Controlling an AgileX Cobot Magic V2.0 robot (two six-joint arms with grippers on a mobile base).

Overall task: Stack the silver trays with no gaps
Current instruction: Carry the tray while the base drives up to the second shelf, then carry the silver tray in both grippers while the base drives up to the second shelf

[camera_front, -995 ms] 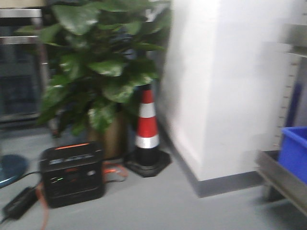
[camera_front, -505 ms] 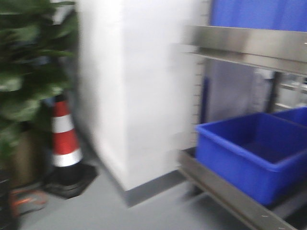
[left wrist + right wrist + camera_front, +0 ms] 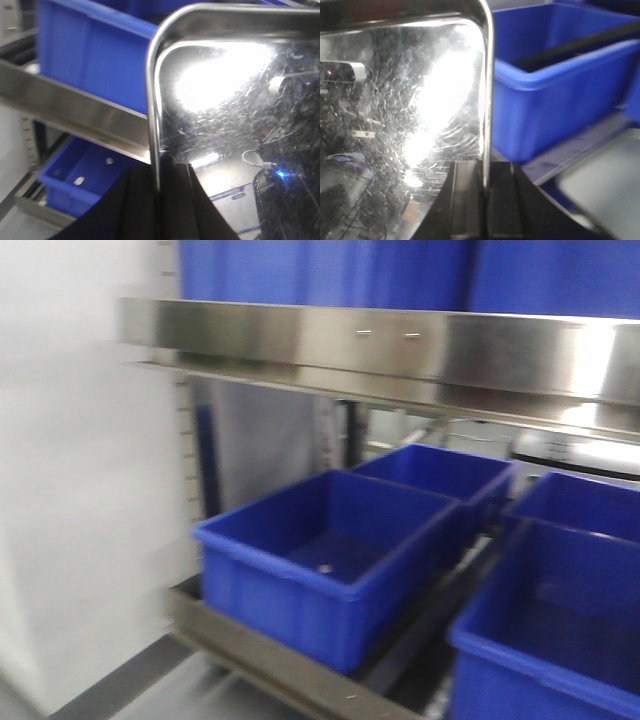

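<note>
Carrying step, I judge. The left end effector [image 3: 158,175] is clamped on a silver tray [image 3: 235,100] at its edge, and the right end effector [image 3: 484,169] on a tray rim [image 3: 487,75]; one tray or two, I cannot tell. Next, find the stack and lower it squarely. Ahead, steel shelving [image 3: 380,340] holds blue bins [image 3: 320,550], one at the lower shelf's left front corner, beside a white wall [image 3: 80,490].

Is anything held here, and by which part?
The left gripper is shut on the side rim of a silver tray; the right gripper clamps a silver tray by its side rim. Whether both hold one tray cannot be told.
</note>
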